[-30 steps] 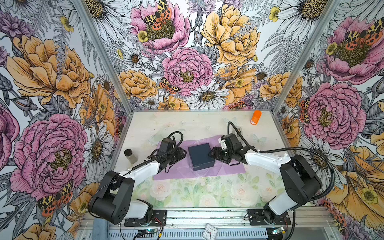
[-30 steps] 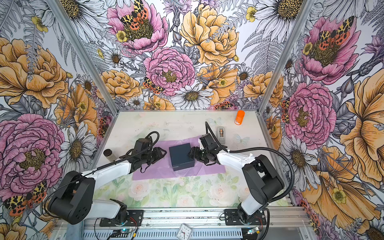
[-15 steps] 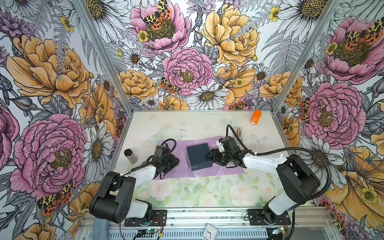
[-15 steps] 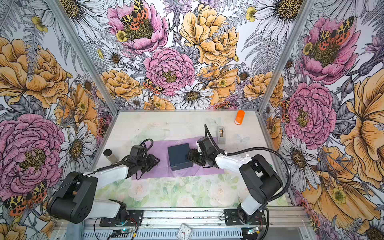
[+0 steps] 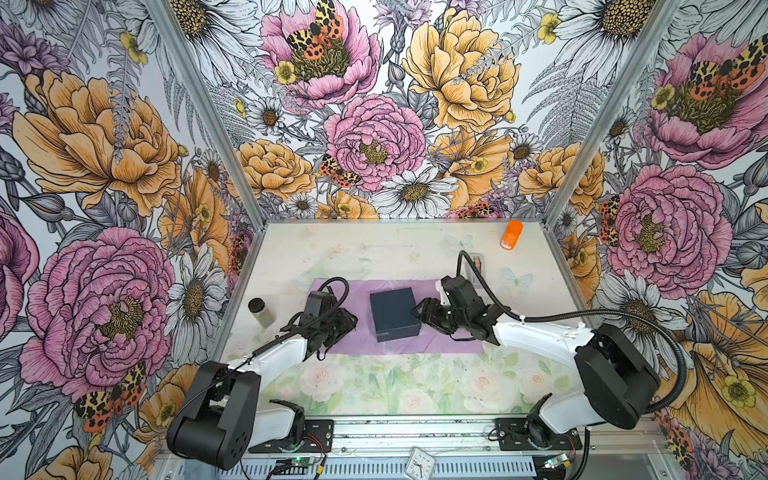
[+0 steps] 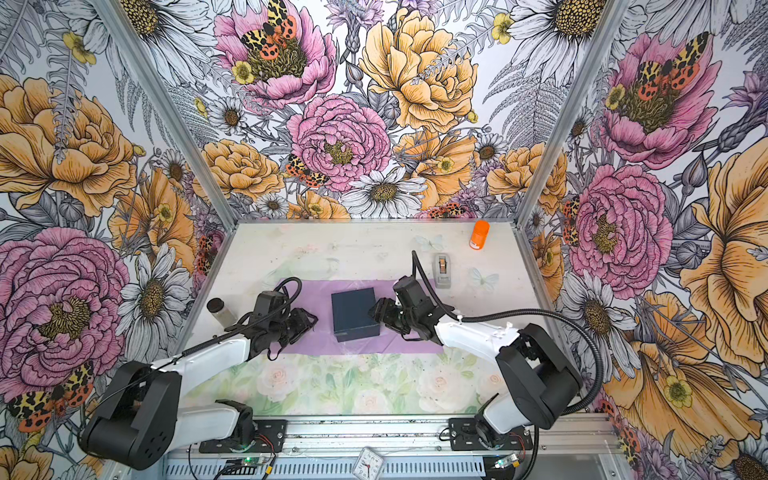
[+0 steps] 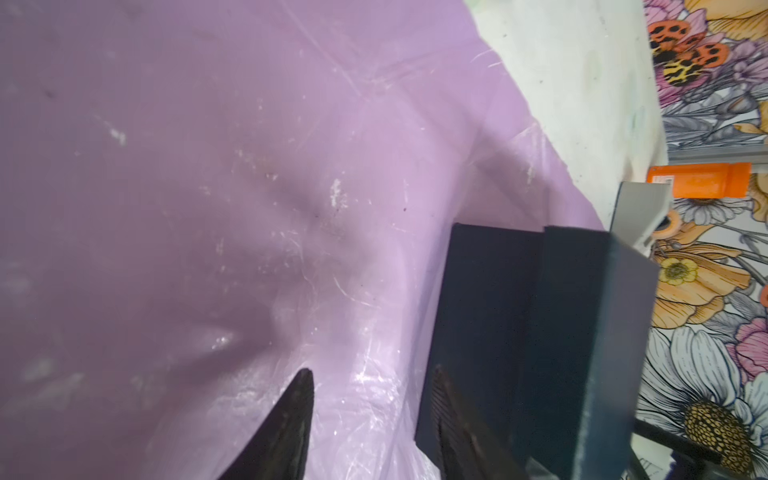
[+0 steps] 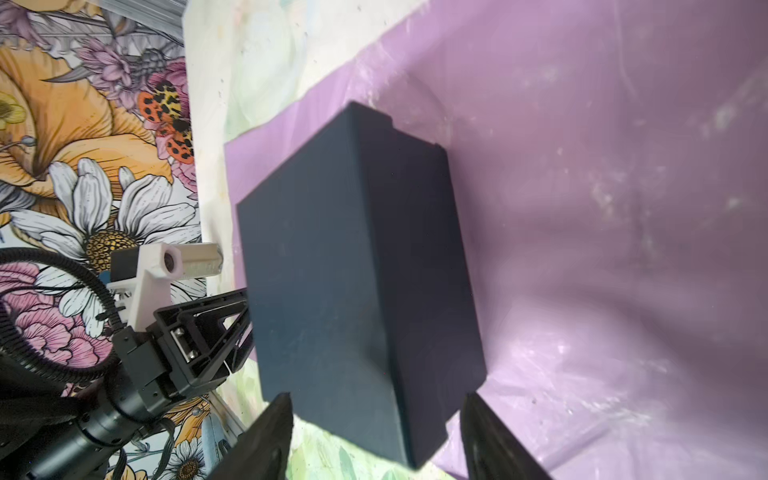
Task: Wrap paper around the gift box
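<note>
Seeing gift box (image 5: 394, 313) flat on the paper (image 5: 361, 345), lid up, bracketed by both sets of fingers. Reading left gripper (image 7: 372, 370) as spread, nothing between the fingers, tips low over bare lilac sheet. Box side wall just beside one finger (image 7: 453, 415); contact unclear. Reading right gripper (image 8: 376, 395) as spread wide too, fingers flanking the near end of the box. Can't tell whether gripped or only straddled.

Checking edges:
- Thin paper margin past the box on the two sides not faced by fingers.
- Long flap of sheet under each gripper, ending at about the gripper bodies.
- Sheet edges straight in both top views.
- Surface creased and scuffed ahead of the left fingers.

Finding open room on bare table (image 5: 374, 249) well beyond the paper's far edge, plus a wide strip back toward the arm bases.

Counting:
- 1 box, 1 sheet, 2 grippers.
- 1 grey tape dispenser (image 6: 442, 270) at the sheet's far corner, behind the right fingers.
- 1 orange tube (image 6: 479, 235) farther out past it.
- 1 dark-lidded jar (image 6: 222, 312) behind the left fingers, off the paper.
</note>
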